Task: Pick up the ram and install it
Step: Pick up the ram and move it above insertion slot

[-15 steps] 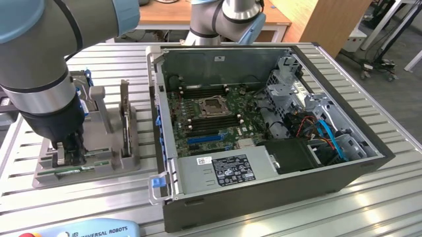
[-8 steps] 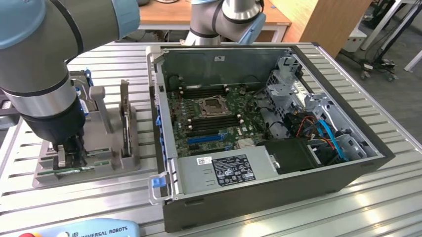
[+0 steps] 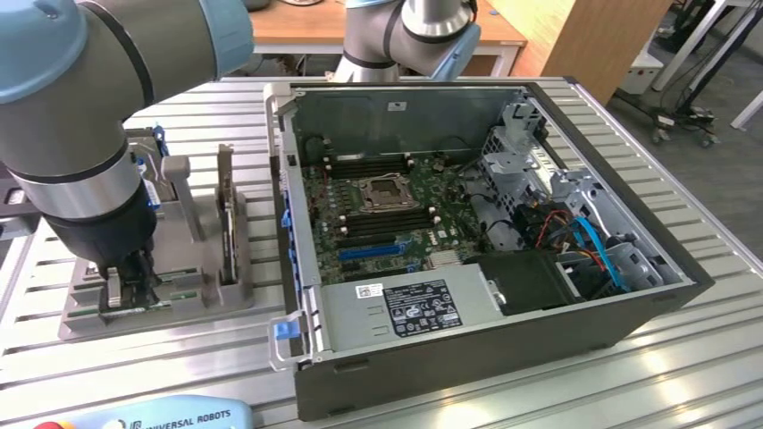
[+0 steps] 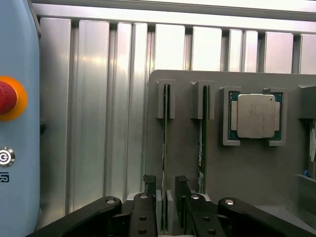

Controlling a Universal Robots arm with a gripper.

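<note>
An open computer case [image 3: 477, 357] sits on the slotted table [image 3: 667, 375], a grey holder [image 4: 187, 148] just beside it on the exterior view's left. Over the holder the gripper [image 4: 166, 207] hangs part open, fingers [image 4: 148, 212] either side of the ram [image 4: 165, 138], which stands on edge in its slot, seemingly untouched.

Workshop around a ribbed aluminium counter [image 3: 685, 357].
Beyond the counter stand a light wooden desk [image 3: 298, 27] and a tall wooden panel [image 3: 596, 40]; grey floor [image 3: 716, 161] lies beside the counter.
</note>
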